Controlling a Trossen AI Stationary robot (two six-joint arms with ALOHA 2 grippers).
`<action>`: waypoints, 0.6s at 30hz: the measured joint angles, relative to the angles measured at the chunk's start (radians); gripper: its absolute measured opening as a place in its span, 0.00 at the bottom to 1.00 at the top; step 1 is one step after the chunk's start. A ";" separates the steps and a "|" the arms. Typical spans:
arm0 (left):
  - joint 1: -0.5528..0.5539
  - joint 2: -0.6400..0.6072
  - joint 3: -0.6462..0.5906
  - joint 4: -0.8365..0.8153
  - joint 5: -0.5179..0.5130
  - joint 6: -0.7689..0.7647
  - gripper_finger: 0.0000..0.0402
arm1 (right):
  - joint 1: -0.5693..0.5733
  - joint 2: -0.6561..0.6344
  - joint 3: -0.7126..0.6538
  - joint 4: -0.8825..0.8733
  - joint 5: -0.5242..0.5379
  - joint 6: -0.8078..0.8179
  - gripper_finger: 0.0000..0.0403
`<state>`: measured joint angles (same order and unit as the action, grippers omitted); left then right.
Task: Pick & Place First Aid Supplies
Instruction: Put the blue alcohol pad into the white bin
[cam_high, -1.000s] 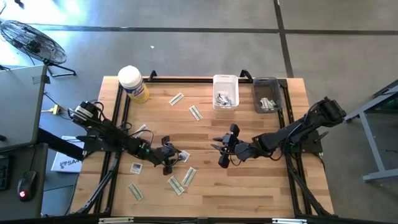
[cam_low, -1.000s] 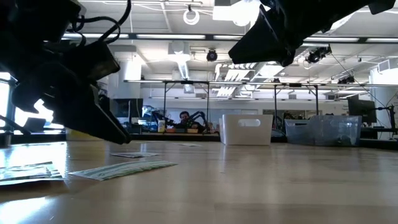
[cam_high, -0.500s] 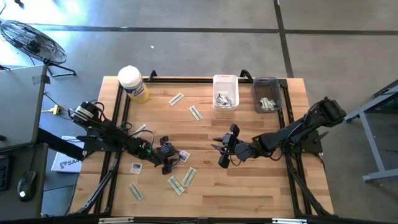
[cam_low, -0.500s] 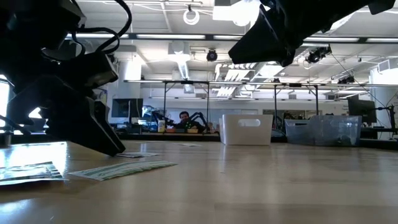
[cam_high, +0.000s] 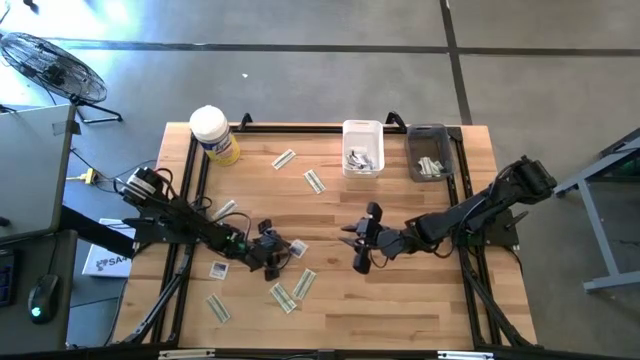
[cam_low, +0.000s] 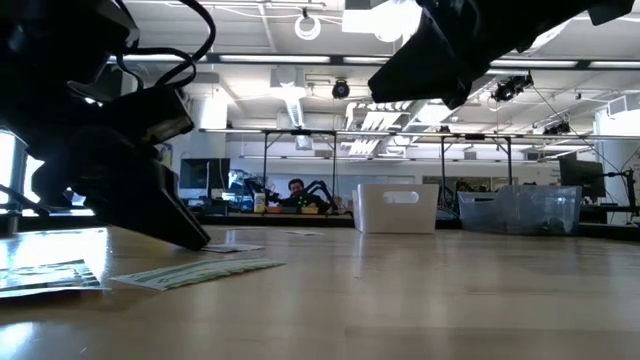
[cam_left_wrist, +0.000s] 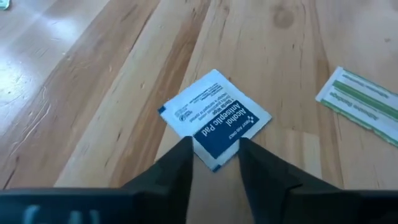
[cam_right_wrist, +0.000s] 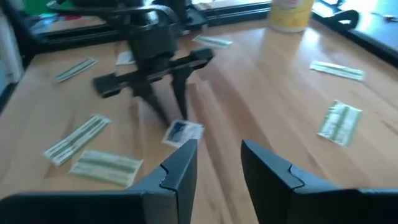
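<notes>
A square white packet with a blue label lies flat on the wooden table left of the middle, also seen as a small white square. My left gripper slants down onto it, open, one finger on either side of the packet's near corner. In the right wrist view, its fingertips stand at the packet. My right gripper hovers open above the middle of the table, with nothing between its fingers. More first aid supplies lie about: pale green-and-white strips and another square packet. My left gripper's fingers stand close on either side of the packet's near corner, coming down at a slant from the table's left. Whether they touch the packet I cannot tell. The packet lies flat on the table.
A white bin and a clear bin, both with packets inside, stand at the far edge. A yellow tub with a white lid stands at the far left corner. Strips lie near the front left.
My left gripper has sunk toward the table, and its fingertips now stand down at the square packet. The packet has stayed where it was.
</notes>
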<state>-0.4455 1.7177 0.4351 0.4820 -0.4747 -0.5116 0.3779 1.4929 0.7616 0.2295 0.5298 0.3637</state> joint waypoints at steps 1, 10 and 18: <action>0.001 0.000 0.000 -0.004 -0.001 -0.007 0.26 | 0.001 0.000 0.000 0.000 -0.020 -0.007 0.29; 0.002 0.003 0.000 -0.013 -0.008 -0.017 0.01 | 0.018 0.000 0.000 0.001 -0.048 -0.032 0.29; 0.000 -0.019 -0.003 -0.002 -0.019 0.031 0.02 | 0.017 0.000 0.000 0.001 -0.036 -0.032 0.29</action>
<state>-0.4454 1.6990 0.4320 0.4799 -0.4942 -0.4807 0.3949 1.4929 0.7616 0.2306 0.4941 0.3317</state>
